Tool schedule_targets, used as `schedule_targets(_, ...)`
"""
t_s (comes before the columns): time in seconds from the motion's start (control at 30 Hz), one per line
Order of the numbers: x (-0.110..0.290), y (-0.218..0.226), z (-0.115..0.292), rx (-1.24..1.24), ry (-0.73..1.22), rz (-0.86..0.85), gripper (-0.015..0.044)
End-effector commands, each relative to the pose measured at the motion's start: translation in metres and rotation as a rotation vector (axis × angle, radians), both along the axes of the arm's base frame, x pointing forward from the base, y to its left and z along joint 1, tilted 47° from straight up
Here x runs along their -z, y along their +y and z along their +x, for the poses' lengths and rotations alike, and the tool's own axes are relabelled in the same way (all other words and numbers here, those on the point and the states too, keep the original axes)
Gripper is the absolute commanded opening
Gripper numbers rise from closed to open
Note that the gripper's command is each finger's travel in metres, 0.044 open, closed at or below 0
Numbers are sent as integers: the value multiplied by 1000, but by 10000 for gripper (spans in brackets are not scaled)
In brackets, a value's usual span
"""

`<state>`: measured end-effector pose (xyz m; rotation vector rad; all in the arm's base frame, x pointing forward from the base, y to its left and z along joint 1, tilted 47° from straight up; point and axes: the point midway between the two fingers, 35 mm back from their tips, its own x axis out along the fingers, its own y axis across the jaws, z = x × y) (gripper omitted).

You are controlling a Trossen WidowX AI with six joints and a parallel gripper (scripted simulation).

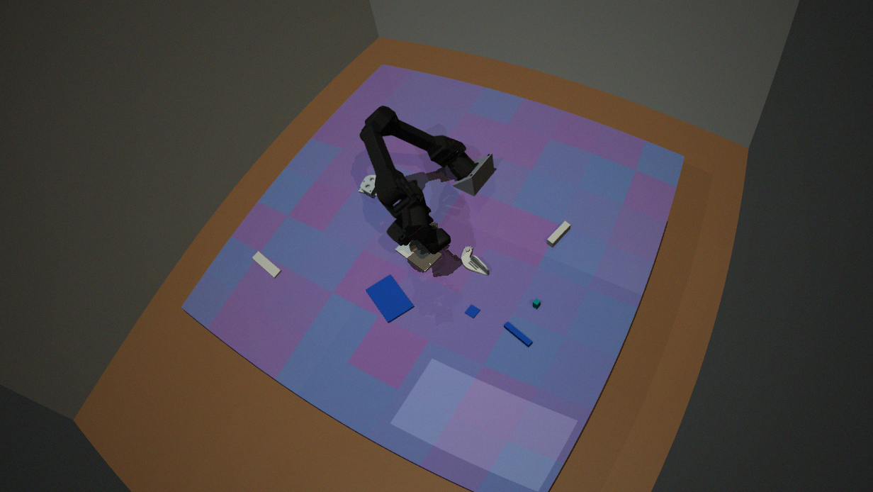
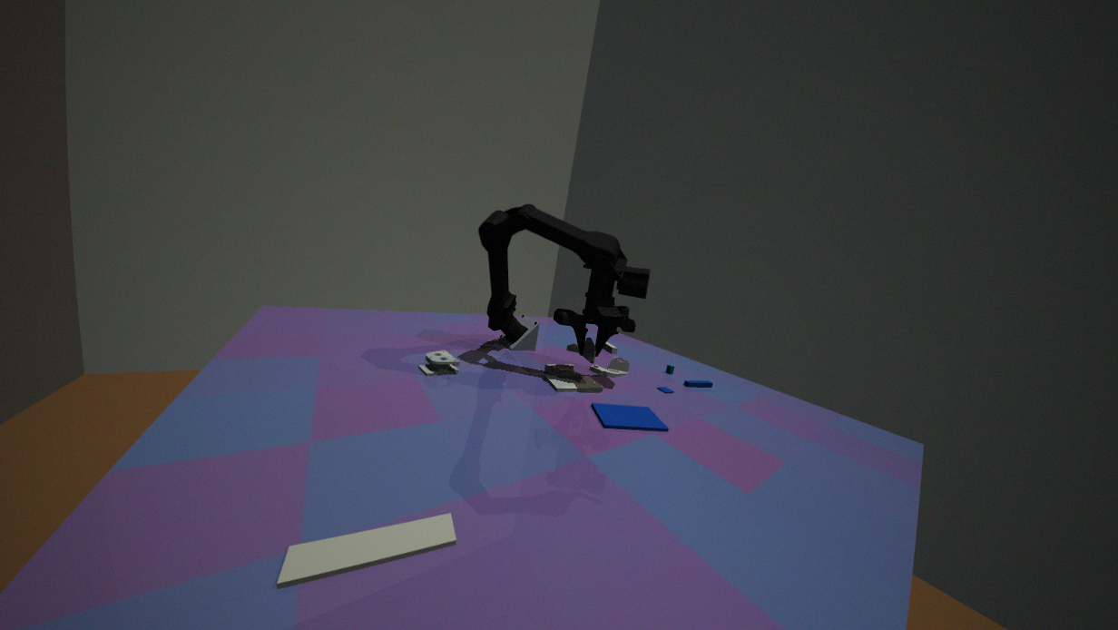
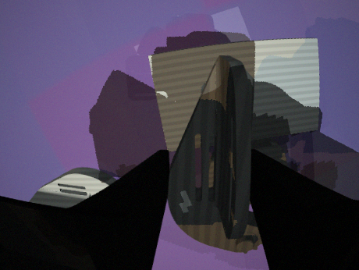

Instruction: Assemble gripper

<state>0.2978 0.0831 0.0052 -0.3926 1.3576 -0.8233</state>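
My gripper [image 2: 590,357] [image 3: 207,159] is shut on one jaw [image 2: 589,345] [image 3: 183,175], a dark-looking slotted part held on edge above the table. The other jaw [image 1: 473,262] [image 2: 617,365] [image 3: 72,187], pale and slotted, lies on the table to the left in the wrist view. The gripper base [image 2: 559,369] sits in shadow beside the striped white plate; the arm mostly hides it in the top view, and its pins cannot be made out. The housing plate [image 1: 368,183] [image 2: 442,357], white with holes, rests raised on a small stand away from the gripper.
The striped white plate [image 1: 403,249] [image 2: 561,385] [image 3: 286,55] lies below the hand. A blue plate [image 1: 390,298] [image 2: 630,417], blue square [image 1: 472,311], blue bar [image 1: 518,334], teal block [image 1: 536,303] and two cream bars, one right [image 1: 558,234] and one left [image 1: 266,264], lie around.
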Motion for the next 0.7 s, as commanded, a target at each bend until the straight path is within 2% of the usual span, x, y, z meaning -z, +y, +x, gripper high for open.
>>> schedule_targets(0.0,6,-6,-1,-5,8,-6,134)
schedule_targets(0.67,25,-27,-3,-5,7,-8,134)
